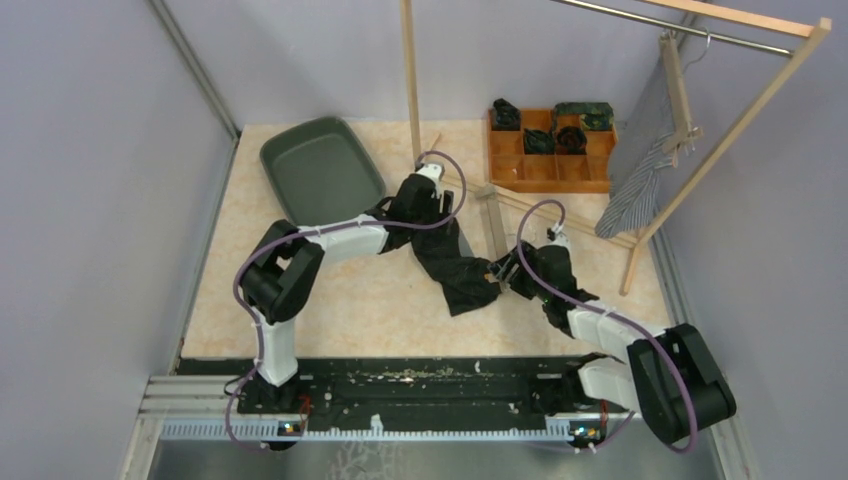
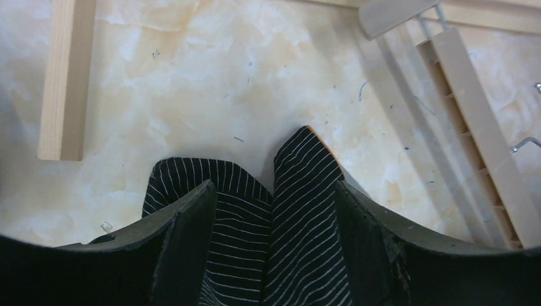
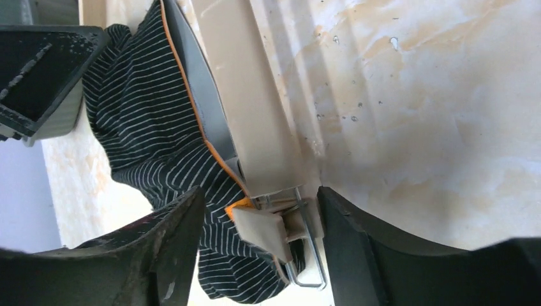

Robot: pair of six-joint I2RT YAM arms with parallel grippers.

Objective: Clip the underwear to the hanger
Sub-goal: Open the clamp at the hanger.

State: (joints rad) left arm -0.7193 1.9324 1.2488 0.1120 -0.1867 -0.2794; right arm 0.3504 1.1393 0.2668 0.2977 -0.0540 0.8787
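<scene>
Lying limp on the bench (image 1: 350,300), the striped underwear (image 1: 460,270) rests beside the hanger (image 3: 249,115), its orange hem at the hanger's clip (image 3: 268,229). It looks soft and floppy, so the firmer hem seems the best place to pinch. Both end effectors are released: the left (image 2: 274,188) straddles the cloth, the right (image 3: 260,194) straddles the clip.

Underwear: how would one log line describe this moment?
underwear: on table | hanger clip: gripping it | left tool: open over it | right tool: open around clip
</scene>
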